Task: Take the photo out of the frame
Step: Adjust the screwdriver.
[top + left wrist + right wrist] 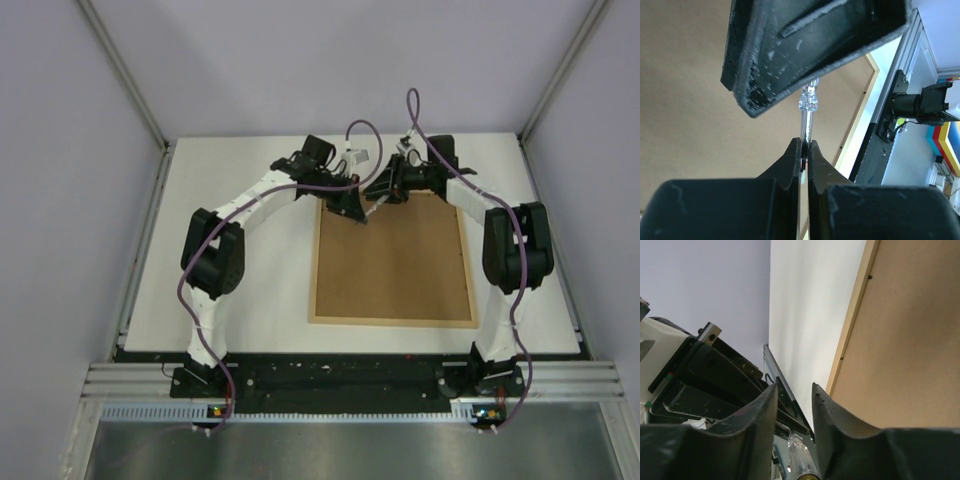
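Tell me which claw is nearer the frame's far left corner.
Left. The left claw hangs just inside that corner of the frame; the right claw sits farther along the far edge.

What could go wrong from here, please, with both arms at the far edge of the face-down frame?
1. The left gripper pinches the slim clear-handled metal tool by its thin shaft alone. With the right gripper holding its jaws apart around the handle, the tool may pivot or drop.
2. A loose tip could gouge the brown backing board in the light-wood frame.
3. The grippers sit very close and might collide.
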